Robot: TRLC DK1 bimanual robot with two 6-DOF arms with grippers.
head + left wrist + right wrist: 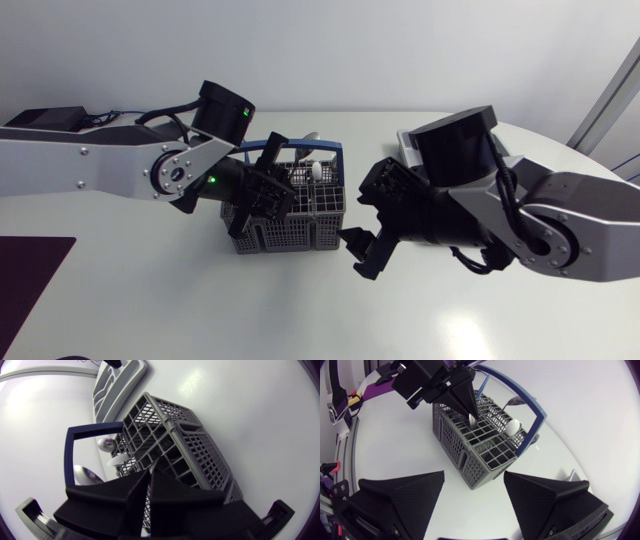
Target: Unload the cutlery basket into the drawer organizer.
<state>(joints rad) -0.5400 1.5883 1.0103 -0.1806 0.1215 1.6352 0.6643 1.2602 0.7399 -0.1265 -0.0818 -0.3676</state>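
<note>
At table centre: cutlery basket (300, 228), grey lattice with a blue hoop handle (318, 148), standing upright on the white table (150, 300).
Basket contents: several utensils standing in the compartments on the handle side; a pale rounded utensil head (514, 425) shows above the rim, and a spoon bowl (86, 476) lies against the handle frame. The compartments on the side facing the right arm show no utensil above the rim.
Left arm: enters from the left edge of the head view and ends directly over the basket.
Left gripper (471, 409): pointed down into the basket, fingers (170, 491) drawn together to a narrow slit. In the right wrist view a pale utensil (471, 420) stands in the basket just below the tips; the tips do not pinch it.
Right arm: enters from the right edge of the head view and stops beside the basket, on its right.
Right gripper (474, 480): fingers spread wide, nothing between them, tips aimed at the near corner of the basket but clear of it.
Drawer organizer (120, 380): pale grey moulded tray, flat on the table beyond the basket as seen from the left wrist. In the head view only one edge (408, 145) shows, behind the right arm.
Contact: basket and organizer stand apart.
</note>
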